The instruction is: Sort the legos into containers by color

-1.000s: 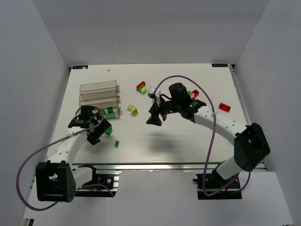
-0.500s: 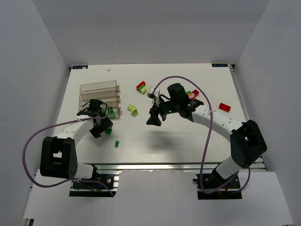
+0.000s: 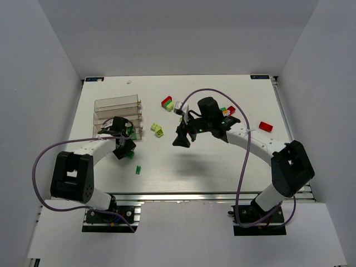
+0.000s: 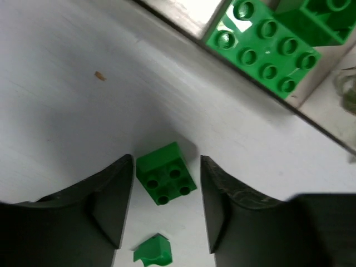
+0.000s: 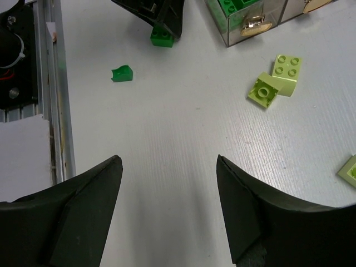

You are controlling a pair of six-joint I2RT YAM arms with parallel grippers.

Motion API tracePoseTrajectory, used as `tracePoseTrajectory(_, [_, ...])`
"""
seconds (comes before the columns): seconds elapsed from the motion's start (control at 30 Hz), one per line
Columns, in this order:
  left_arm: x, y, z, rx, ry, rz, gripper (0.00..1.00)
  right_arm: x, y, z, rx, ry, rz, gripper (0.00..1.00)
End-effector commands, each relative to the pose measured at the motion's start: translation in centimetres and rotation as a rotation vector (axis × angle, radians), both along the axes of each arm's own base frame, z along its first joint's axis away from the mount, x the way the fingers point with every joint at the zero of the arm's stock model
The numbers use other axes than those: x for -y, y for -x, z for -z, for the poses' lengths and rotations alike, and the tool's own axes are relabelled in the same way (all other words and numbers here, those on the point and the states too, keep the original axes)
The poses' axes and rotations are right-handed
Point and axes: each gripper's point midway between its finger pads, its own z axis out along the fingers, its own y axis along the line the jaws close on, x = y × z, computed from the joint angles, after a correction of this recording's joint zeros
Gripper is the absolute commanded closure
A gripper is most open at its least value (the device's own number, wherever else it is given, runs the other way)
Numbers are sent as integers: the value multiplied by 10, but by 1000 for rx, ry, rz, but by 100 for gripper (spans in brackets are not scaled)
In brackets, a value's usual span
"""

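Small dark green four-stud plastic brick (image 4: 166, 181): on white table (image 4: 67, 111) just beside clear compartmented plastic tray (image 3: 114, 104), between left hand's (image 4: 167, 161) fingers, grasp cannot be told; right hand (image 5: 168, 161) released, empty, right of tray.

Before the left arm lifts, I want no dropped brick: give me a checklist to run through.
1. The dark green brick sits on the table inside the left gripper: ok.
2. Both jaws are pressing on it: cannot tell.
3. The small green piece lies apart from that brick: ok.
4. The tray compartment holding the large green brick has room: cannot tell.
5. The right gripper is open, empty and well off to the side: ok.
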Motion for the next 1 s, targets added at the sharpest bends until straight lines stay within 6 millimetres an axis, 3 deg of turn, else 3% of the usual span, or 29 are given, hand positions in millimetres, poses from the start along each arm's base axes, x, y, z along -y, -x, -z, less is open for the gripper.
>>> tracePoseTrajectory(0.0, [-7,1,-3,40,-29,-31,41,-7,-10,-16,28,-38,0,26])
tracePoseTrajectory(0.3, [-7,18,12,0,-28,-19,43,-12,-13,-21,28,-51,-6,26])
tracePoseTrajectory(0.4, [-8,18,9,2,-30,-13,55,-11,-12,-20,27,-49,-7,26])
tracePoseTrajectory(0.53, [-9,18,-2,26,-37,-13,79,-10,-11,-19,27,-47,-4,26])
tracePoseTrajectory(0.67, [-6,14,-30,88,-14,-3,94,-8,-12,-19,31,-44,4,28])
tracePoseTrajectory(0.8, [-2,5,-65,169,15,-5,100,-9,-10,-20,32,-46,-3,36])
tracePoseTrajectory(0.9, [-2,-13,-108,276,20,-12,100,-9,-9,-20,27,-46,-12,50])
tracePoseTrajectory(0.93, [-3,-17,-112,279,15,-12,100,-9,-8,-20,26,-47,-14,54])
tracePoseTrajectory(0.97, [-4,-22,-117,285,12,-7,100,-9,-7,-20,24,-49,-20,65])
